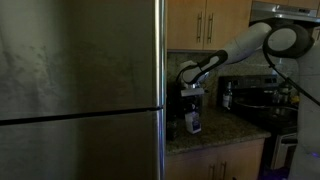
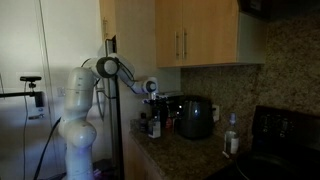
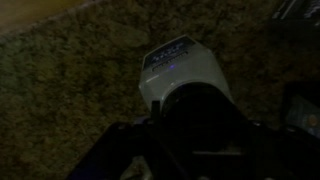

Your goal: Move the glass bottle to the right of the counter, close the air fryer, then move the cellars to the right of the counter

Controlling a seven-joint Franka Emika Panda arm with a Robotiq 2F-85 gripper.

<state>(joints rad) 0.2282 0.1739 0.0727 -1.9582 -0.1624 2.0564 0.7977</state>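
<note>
Dim kitchen; dark speckled granite counter (image 3: 60, 90) beneath light wooden cabinets (image 2: 190, 35), with a steel refrigerator (image 1: 80, 90) filling most of an exterior view. The glass bottle (image 1: 192, 122) hangs from the gripper above the counter near its refrigerator end, just beside the air fryer (image 2: 195, 117); its long axis is slightly tilted. The gripper (image 1: 190, 100) sits directly above it, pointing down, so the bottle lies straight along my approach line; the wrist view looks down on the pale, labelled body with the dark cap nearer the camera and the dark finger housings to either side. The jaws stand around the upper part of the bottle; they are clamped on the glass, though the wrist picture is dark and blurred at the contact. I judge the step in hand to be carrying the bottle, already gripped; the travel runs past the air fryer toward the stove (image 2: 285, 125) end, where a pale plastic bottle (image 2: 232, 135) stands. Hidden or unclear: the air fryer drawer, open or closed; the cellars, which I cannot pick out in any view.
</note>
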